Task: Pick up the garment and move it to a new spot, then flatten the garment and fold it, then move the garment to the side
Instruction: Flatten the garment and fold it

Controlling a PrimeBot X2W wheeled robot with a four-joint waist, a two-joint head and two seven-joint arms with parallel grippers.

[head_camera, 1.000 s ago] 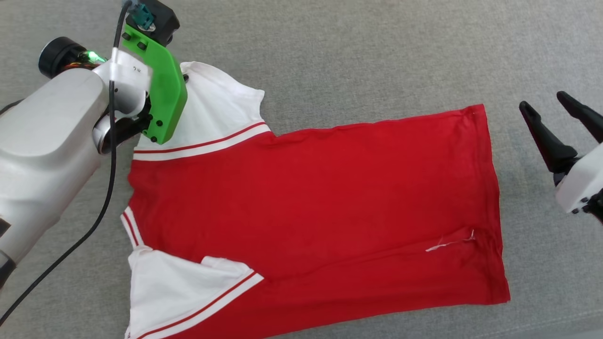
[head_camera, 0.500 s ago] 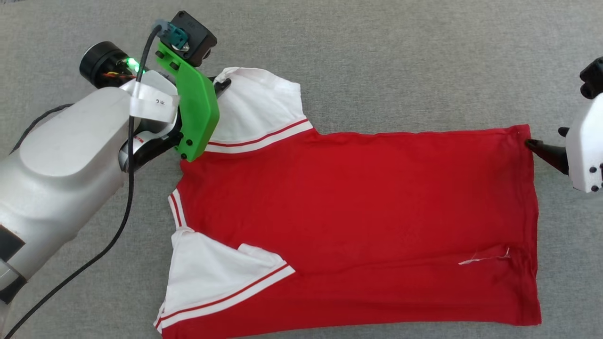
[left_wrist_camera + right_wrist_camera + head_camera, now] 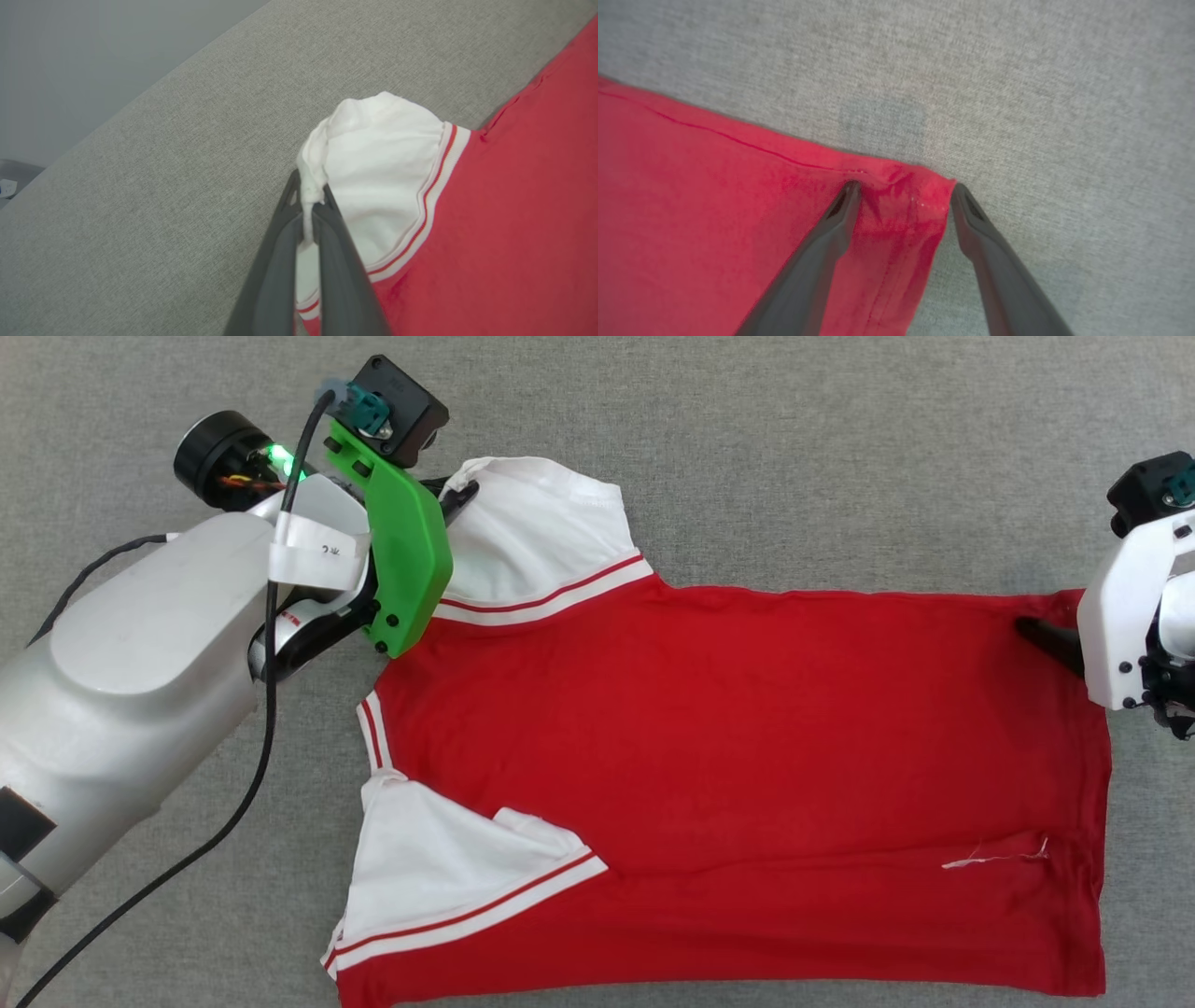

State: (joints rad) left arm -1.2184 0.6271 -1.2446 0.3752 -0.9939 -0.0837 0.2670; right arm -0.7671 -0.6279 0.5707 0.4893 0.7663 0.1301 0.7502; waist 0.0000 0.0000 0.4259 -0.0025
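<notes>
The garment point(image 3: 738, 775), a red T-shirt with white sleeves and striped trim, lies spread flat on the grey cloth surface, its plain side up and its neck end to the left. My left gripper point(image 3: 309, 210) is shut on the edge of the far white sleeve point(image 3: 383, 154), bunching it. In the head view that sleeve point(image 3: 541, 537) sits beside the green wrist mount point(image 3: 403, 560). My right gripper point(image 3: 906, 196) is open, its fingers straddling the far hem corner point(image 3: 915, 186) of the garment and pressing on it. In the head view one right finger point(image 3: 1050, 639) rests on the cloth.
The grey fabric surface point(image 3: 794, 448) extends around the shirt on all sides. A black cable point(image 3: 243, 775) hangs from my left arm. A loose white thread point(image 3: 994, 856) lies near the hem. Beyond the surface's far edge in the left wrist view is a pale wall point(image 3: 93, 56).
The camera has shifted, so the shirt sits farther right in the picture. My right gripper has come from off the shirt down onto the far hem corner. The left keeps its hold on the sleeve.
</notes>
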